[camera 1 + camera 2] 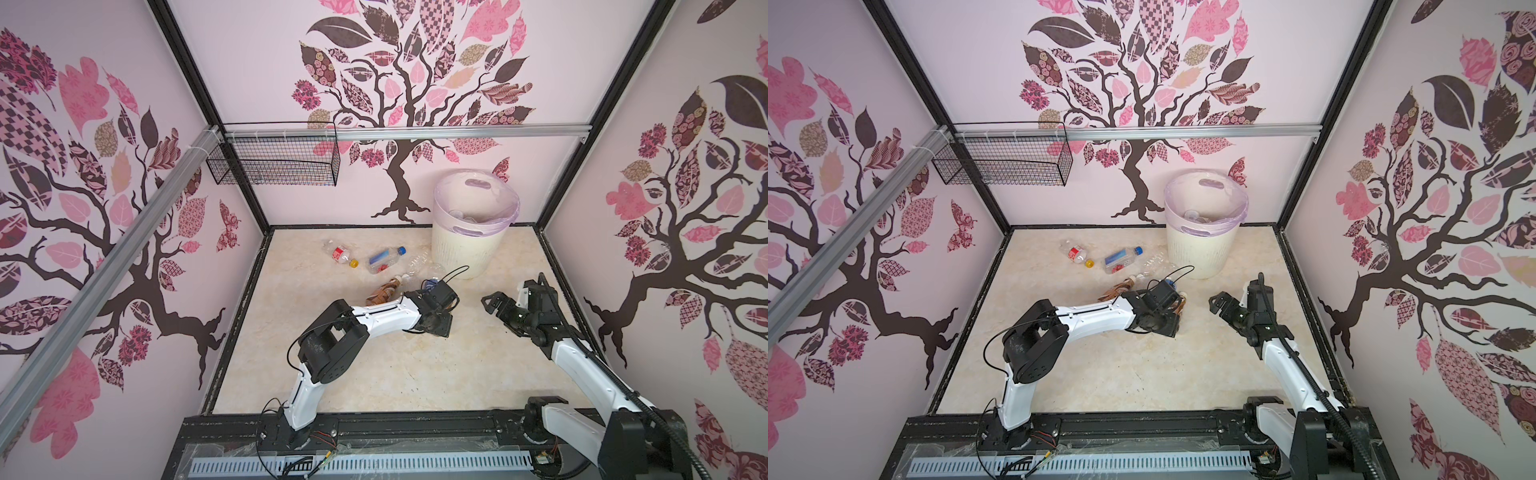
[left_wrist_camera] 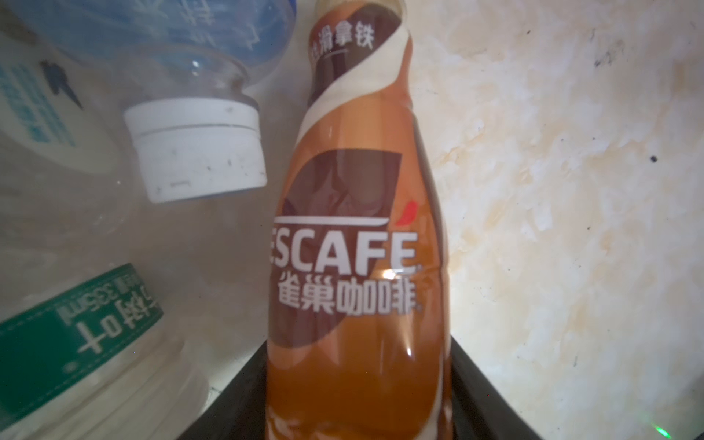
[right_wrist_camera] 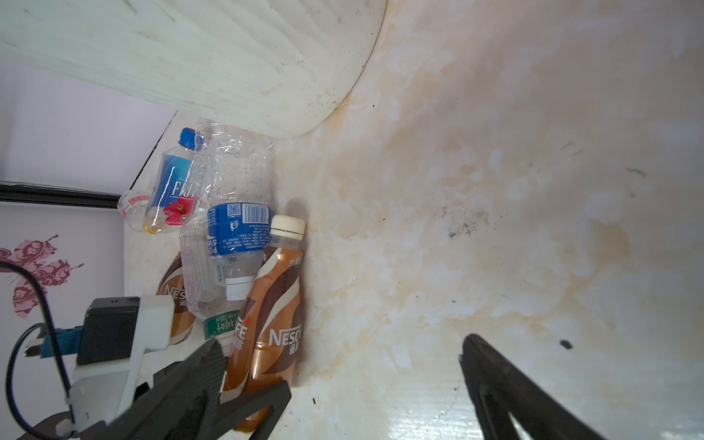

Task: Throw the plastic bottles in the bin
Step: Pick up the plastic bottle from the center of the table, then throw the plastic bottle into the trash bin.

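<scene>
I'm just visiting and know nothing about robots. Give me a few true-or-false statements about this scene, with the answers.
1. The left gripper straddles a brown coffee bottle. True.
2. The right gripper holds a bottle. False: it is open and empty.
3. The bin lies tipped over. False: it stands upright.
4. A blue-capped bottle lies on the table. True.

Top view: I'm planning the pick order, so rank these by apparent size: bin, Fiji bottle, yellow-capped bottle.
1. bin, by far the largest
2. Fiji bottle and yellow-capped bottle: they look about alike, so not ranked
</scene>
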Controlling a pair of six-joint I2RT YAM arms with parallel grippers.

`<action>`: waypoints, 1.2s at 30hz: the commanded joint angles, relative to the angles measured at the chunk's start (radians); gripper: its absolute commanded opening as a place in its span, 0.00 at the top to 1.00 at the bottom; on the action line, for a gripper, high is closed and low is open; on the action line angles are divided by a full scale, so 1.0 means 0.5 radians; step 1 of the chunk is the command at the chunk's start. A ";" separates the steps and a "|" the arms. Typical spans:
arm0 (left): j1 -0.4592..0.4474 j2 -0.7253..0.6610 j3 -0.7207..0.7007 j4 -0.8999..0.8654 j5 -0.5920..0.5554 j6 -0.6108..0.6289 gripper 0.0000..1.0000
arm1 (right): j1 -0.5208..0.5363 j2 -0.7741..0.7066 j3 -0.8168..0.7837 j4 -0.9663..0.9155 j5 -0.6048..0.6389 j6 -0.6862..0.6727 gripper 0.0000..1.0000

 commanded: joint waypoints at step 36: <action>-0.004 -1.228 -0.650 0.550 0.068 0.165 0.46 | 0.635 0.225 0.871 0.228 -0.206 0.323 0.22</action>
